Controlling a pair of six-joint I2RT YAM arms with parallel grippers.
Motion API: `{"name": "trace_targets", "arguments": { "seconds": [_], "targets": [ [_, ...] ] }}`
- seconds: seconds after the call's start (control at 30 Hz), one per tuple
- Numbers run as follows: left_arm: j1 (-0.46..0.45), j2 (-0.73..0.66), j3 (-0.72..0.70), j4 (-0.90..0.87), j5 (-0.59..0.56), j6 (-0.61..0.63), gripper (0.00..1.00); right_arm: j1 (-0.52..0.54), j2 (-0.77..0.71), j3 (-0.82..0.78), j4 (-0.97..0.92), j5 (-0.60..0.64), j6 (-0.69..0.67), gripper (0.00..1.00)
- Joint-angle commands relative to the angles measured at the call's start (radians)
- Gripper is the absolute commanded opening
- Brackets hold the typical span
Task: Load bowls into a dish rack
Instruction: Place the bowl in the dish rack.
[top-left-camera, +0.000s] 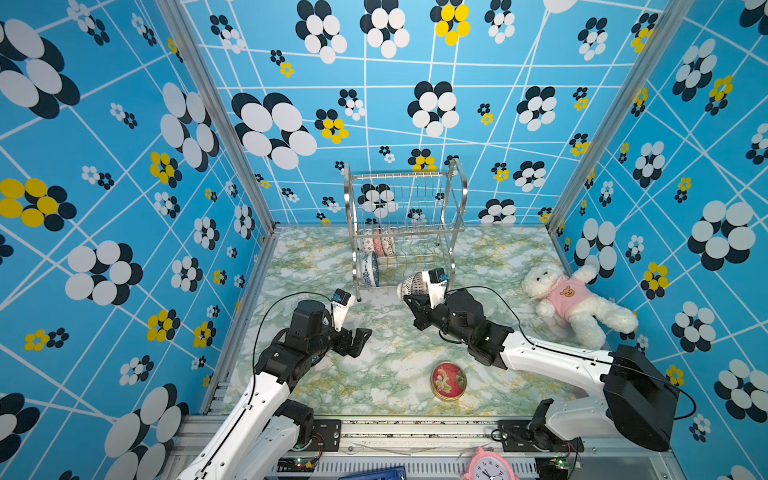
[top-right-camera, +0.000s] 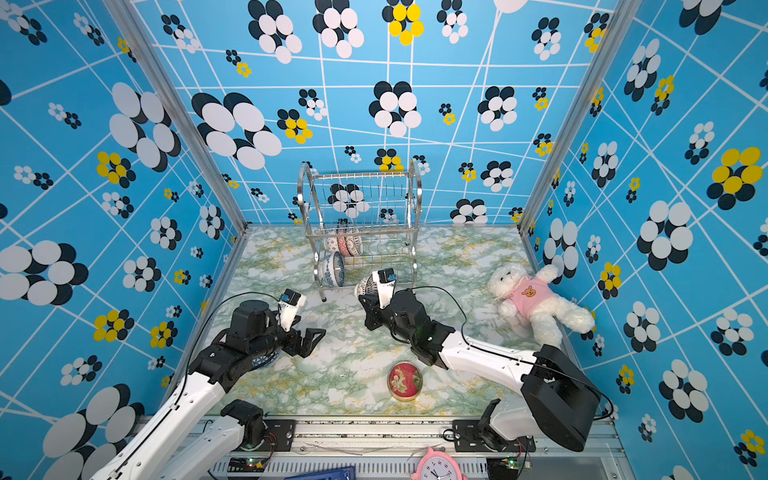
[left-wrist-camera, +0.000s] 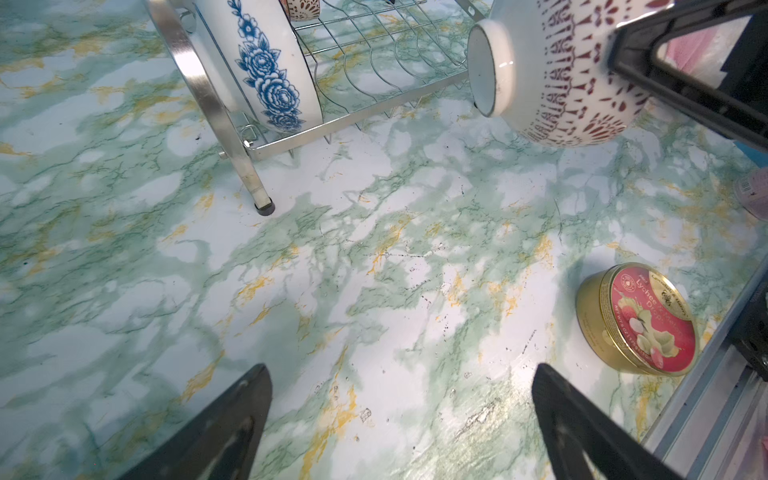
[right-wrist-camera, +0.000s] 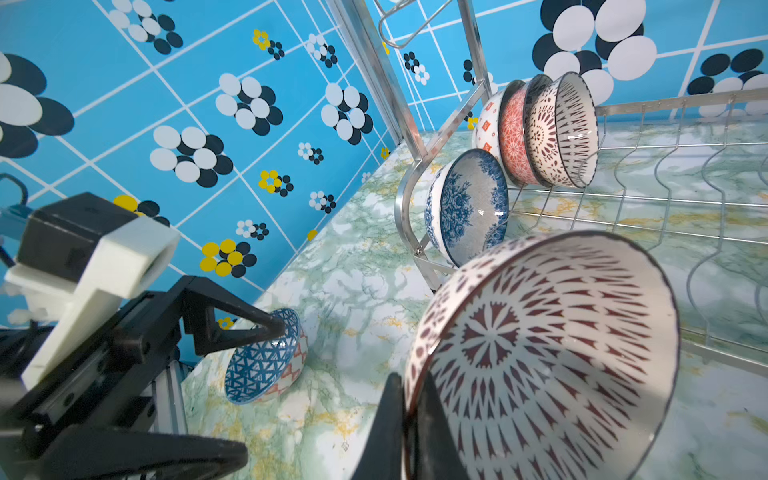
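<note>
The steel dish rack (top-left-camera: 457, 195) (top-right-camera: 411, 195) stands at the back of the marble table. At its left end a blue floral bowl (top-left-camera: 369, 269) (right-wrist-camera: 465, 208) leans on edge, with three patterned bowls (right-wrist-camera: 536, 129) on edge behind it. My right gripper (right-wrist-camera: 409, 382) (top-left-camera: 409, 297) is shut on the rim of a white bowl with dark red marks (right-wrist-camera: 540, 353) (left-wrist-camera: 561, 75), held on its side just in front of the rack's lower tier. The left gripper (left-wrist-camera: 401, 370) (top-left-camera: 359, 336) hovers open over bare table. A blue-triangle bowl (right-wrist-camera: 262, 361) lies tilted beneath the left arm.
A red round tin with a gold rim (top-left-camera: 448, 381) (left-wrist-camera: 640, 320) lies near the front edge. A white teddy bear in pink (top-left-camera: 575, 303) sprawls at the right wall. A pink clock (top-left-camera: 490, 465) sits below the front rail. Blue patterned walls close in three sides.
</note>
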Motion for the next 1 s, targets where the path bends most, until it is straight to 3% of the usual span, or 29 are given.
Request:
{"name": "trace_targets", "arguments": {
  "seconds": [0.0,0.97],
  "targets": [
    [-0.006,-0.012,-0.013,0.016,0.003,0.004,0.99,-0.024,0.026,0.027,0.147,-0.052,0.051,0.0],
    [-0.008,0.002,-0.018,0.03,0.011,-0.007,0.99,-0.095,0.235,0.162,0.326,-0.202,0.178,0.0]
  ]
}}
